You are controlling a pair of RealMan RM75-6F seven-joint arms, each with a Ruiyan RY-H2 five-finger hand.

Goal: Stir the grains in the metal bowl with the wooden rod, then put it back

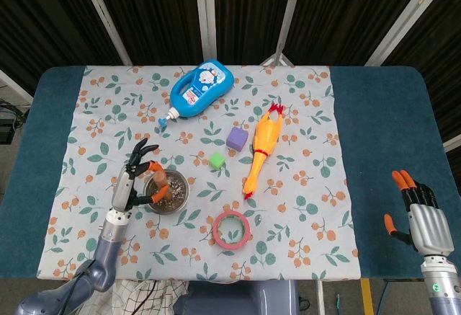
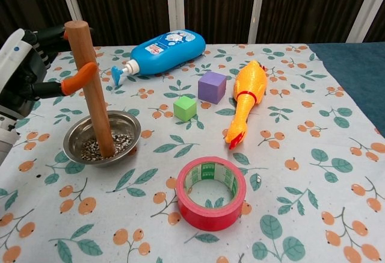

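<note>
Rod: plain brown wood, near-upright in grain-filled metal bowl, held by left robot hand.

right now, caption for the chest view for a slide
Left hand holds the wooden rod upright in the metal bowl of grains.

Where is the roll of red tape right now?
The red tape roll lies flat near the table's front edge, right of the metal bowl and just in front of the rubber chicken.
</note>
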